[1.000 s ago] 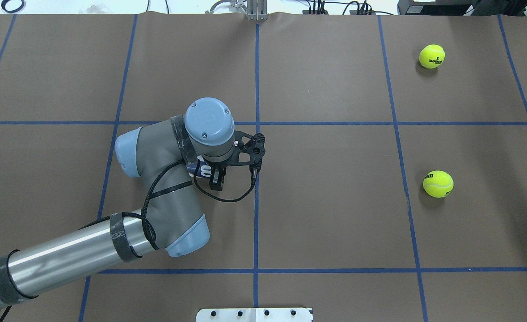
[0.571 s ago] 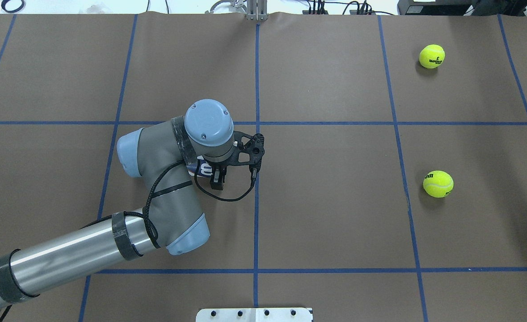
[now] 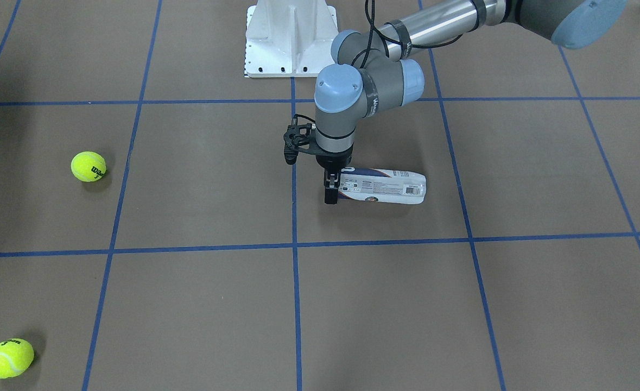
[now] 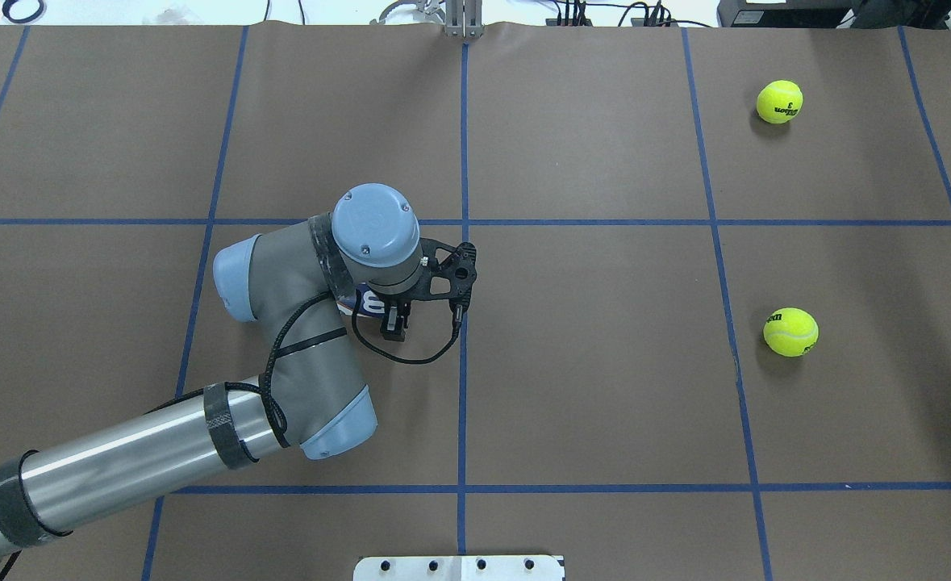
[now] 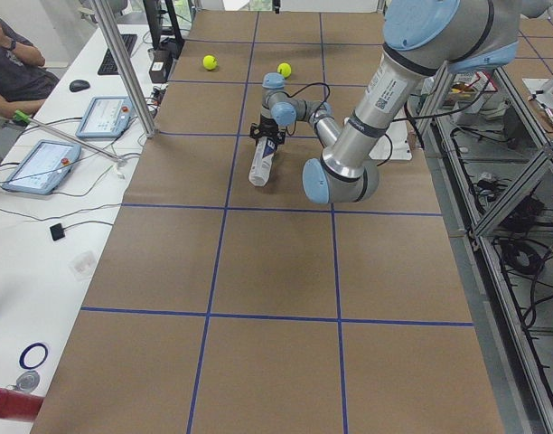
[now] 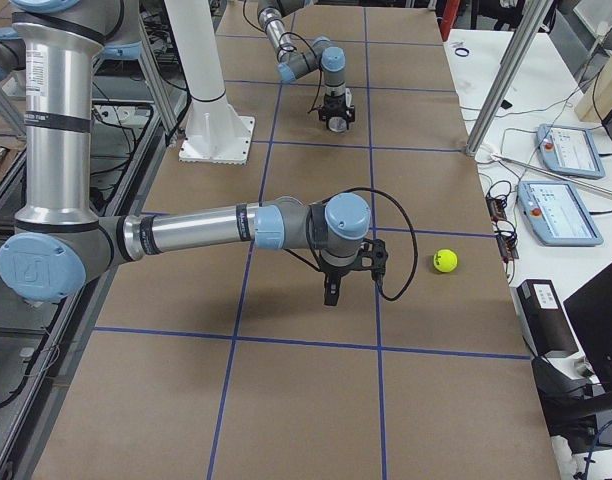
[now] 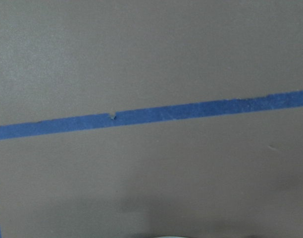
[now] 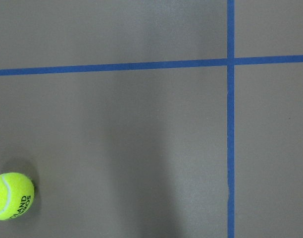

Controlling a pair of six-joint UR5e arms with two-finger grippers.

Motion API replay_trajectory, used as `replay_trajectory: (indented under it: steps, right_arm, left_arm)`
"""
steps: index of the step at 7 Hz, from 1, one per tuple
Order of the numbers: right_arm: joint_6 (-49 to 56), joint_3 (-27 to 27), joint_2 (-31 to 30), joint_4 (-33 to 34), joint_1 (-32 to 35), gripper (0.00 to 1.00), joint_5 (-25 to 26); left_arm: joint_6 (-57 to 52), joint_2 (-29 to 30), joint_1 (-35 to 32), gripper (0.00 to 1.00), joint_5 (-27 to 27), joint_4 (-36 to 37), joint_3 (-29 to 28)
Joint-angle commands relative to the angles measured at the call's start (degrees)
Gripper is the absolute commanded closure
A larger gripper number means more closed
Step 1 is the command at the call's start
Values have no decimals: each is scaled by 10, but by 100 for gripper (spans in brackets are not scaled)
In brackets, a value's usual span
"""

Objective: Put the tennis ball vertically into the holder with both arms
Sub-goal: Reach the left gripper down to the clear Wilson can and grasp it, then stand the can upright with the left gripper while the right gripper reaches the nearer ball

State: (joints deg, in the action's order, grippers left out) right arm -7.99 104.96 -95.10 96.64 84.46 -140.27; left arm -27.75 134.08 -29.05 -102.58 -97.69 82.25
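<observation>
The holder (image 3: 385, 187) lies on its side on the brown table, and a bit of its navy label (image 4: 366, 305) shows under my left wrist. My left gripper (image 3: 330, 191) (image 4: 394, 324) points straight down at the holder's end nearest the centre line, its fingers still wide open around it, just starting to close. It also shows in the exterior left view (image 5: 267, 137). Two yellow tennis balls (image 4: 779, 101) (image 4: 790, 332) lie far off on my right side. My right gripper (image 6: 331, 290) shows only in the exterior right view and at the top edge of the left one, raised above the table, so I cannot tell its state. Its wrist view shows one ball (image 8: 12, 196).
The white pedestal base (image 3: 290, 38) stands at the robot's edge of the table. Blue tape lines (image 4: 463, 266) grid the brown paper. An operators' bench with tablets (image 5: 42, 163) and a seated person (image 5: 10, 63) runs along the far side.
My left arm's wrist and elbow have shifted slightly, the wrist a little toward the robot. The gripper stays at the holder's end. The balls have not moved.
</observation>
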Motion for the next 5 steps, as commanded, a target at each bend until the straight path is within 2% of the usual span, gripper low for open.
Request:
replay_trajectory:
  steps: [1,3,4,5]
  right_arm:
    - [0,1,0,0,0,0,0]
    - [-4,1,5,-1,0,0,0]
    - [-38,0,13,-1,-4,0,0]
    - [-81,-1,20,-37,-26,0,2]
  left_arm:
    - [3,1,-7,26,1,0,10]
    - [48,-4,-48,29,1,-35,81]
    - [123,-14,-57,29,0,-109,91]
    - [214,-57,-56,29,1,-249,89]
